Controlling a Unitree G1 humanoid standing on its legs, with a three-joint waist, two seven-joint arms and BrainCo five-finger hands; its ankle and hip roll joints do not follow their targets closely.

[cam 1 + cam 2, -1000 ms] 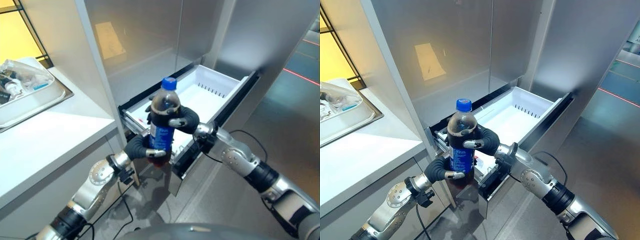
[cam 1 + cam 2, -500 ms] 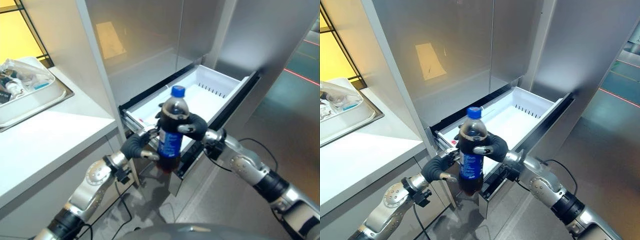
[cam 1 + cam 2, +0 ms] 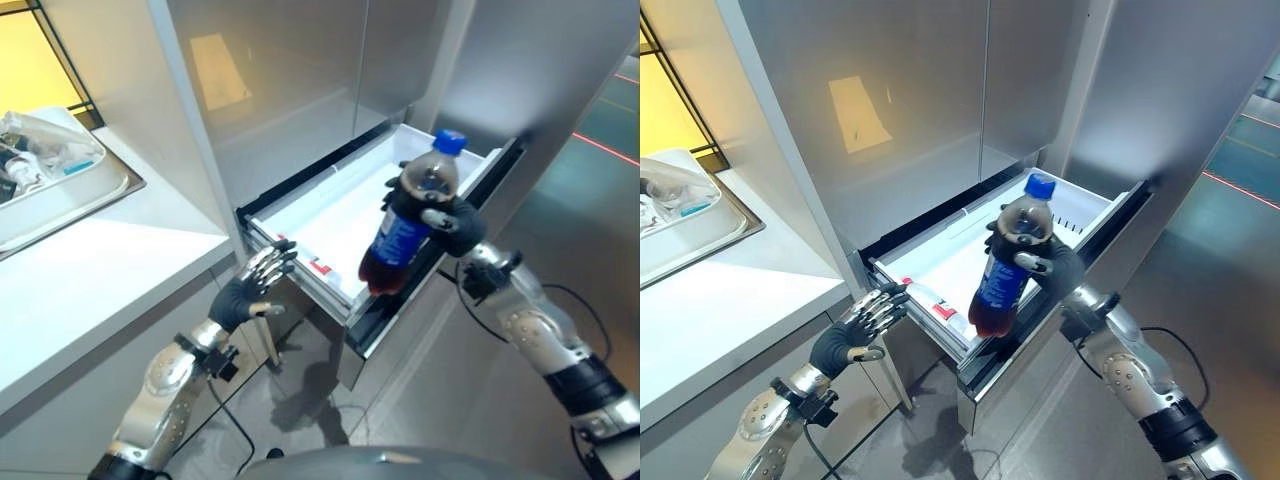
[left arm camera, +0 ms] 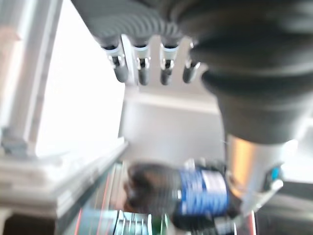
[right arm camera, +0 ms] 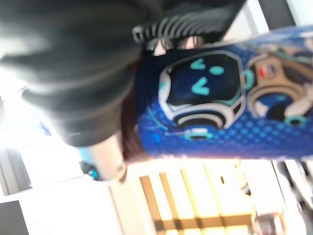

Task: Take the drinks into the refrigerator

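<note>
1. right hand (image 3: 445, 215) curled round the upper part of the cola bottle (image 3: 405, 230), holding it tilted above the front edge of the open drawer (image 3: 330, 205).
2. blue cap up, dark drink and blue label in clear sight.
3. left hand (image 3: 255, 285) empty, fingers straight and spread, just beside the drawer's near corner.
4. white tray (image 3: 60, 185) with clutter on the worktop (image 3: 110, 265), well apart from the drawer.

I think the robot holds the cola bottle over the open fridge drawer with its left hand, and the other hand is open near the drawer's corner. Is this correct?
Not quite: the right hand holds the cola bottle over the open drawer, as the left eye view shows. The open hand by the drawer's corner is the left hand.
</note>
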